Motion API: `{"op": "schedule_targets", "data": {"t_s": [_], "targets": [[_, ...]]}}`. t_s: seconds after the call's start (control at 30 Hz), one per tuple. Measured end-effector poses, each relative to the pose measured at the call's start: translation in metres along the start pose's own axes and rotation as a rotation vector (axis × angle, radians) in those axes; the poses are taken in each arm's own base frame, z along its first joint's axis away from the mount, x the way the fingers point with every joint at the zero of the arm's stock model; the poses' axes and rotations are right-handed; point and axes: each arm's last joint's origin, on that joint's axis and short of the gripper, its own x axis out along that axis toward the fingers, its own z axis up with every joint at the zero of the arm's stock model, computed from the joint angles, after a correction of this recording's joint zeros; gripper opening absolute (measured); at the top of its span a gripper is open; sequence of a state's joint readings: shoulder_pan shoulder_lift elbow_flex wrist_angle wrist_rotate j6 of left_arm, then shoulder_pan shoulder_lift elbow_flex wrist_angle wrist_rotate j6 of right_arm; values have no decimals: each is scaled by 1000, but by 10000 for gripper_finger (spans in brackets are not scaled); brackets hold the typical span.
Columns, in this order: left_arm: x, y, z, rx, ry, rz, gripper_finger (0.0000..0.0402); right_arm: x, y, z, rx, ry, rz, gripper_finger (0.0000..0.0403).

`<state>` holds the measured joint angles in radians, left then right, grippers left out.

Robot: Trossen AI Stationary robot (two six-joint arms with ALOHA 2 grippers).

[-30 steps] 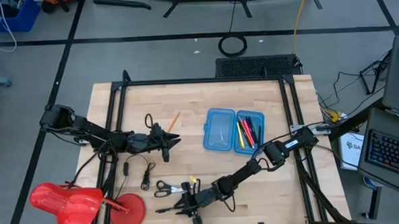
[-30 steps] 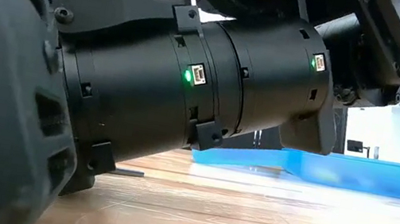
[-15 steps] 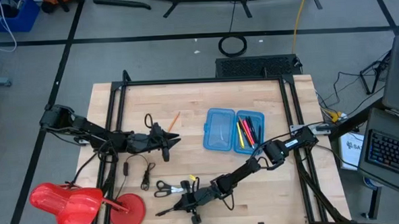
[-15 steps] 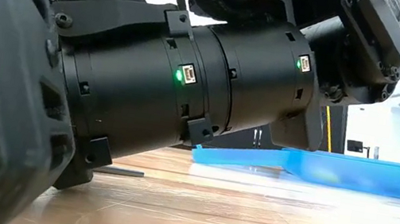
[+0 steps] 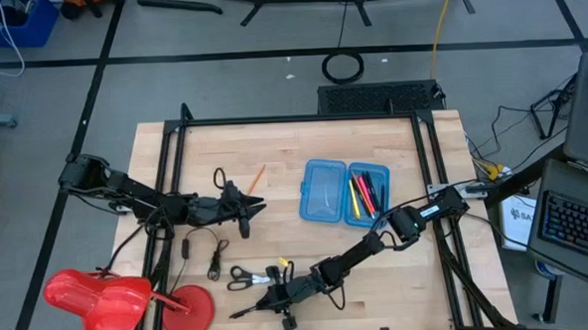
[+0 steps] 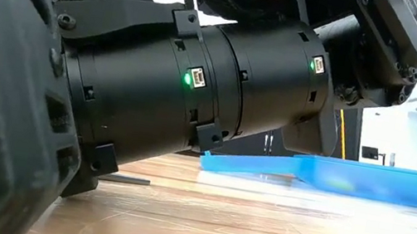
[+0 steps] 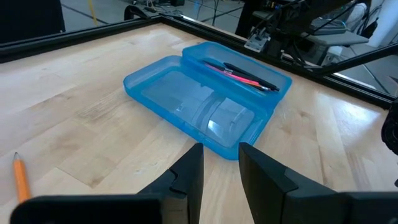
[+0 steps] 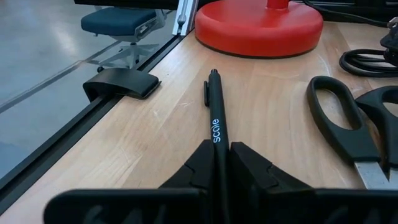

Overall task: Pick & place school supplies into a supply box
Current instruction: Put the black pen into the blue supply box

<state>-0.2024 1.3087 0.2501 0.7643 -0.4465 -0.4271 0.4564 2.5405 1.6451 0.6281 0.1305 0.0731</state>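
My right gripper (image 5: 277,303) reaches low near the table's near edge and is shut on a thin black pen (image 8: 214,112). Black-handled scissors (image 5: 247,277) lie flat just beyond it, toward the far edge. An orange pencil (image 5: 257,177) lies flat near the table's middle. The translucent blue supply box (image 5: 343,193) lies open; its right half holds pink, yellow and black markers (image 5: 365,192). My left gripper (image 7: 221,165) hovers left of the box, empty, with a narrow gap between its fingers. My right gripper pinches the black pen between its two fingers at the end nearest the gripper (image 8: 216,142). The fingers (image 8: 199,163) come low from the table's right and lie along the pen. The pen's far end (image 8: 212,74) appears to rest on the table.
A red round base (image 8: 261,25) and a red plastic object (image 5: 106,298) stand at the near left corner. A looped black cable (image 5: 213,256) lies left of the scissors. A black frame rail (image 5: 176,190) borders the table. My right arm (image 6: 186,97) fills most of the low view.
My right arm has shifted a little toward the table's left, along the pen, then kept still. Nothing else has moved.
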Motion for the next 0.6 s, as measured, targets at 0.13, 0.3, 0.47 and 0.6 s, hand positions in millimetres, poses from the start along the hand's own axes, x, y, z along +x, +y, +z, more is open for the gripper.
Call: {"op": "schedule_targets", "data": {"t_s": [0.13,0.3,0.47,0.6], "targets": [[0,0,-1,3,5,2,104,-1,-1,5,-6,-1,-3,23],[0,0,-1,4,7,3,104,-4,-3,11,-9,-1,-16,23],[0,0,-1,5,11,4,104,-6,-4,16,-18,15,-39,23],[0,0,-1,5,12,4,104,-8,-4,22,-40,5,-43,23]]}}
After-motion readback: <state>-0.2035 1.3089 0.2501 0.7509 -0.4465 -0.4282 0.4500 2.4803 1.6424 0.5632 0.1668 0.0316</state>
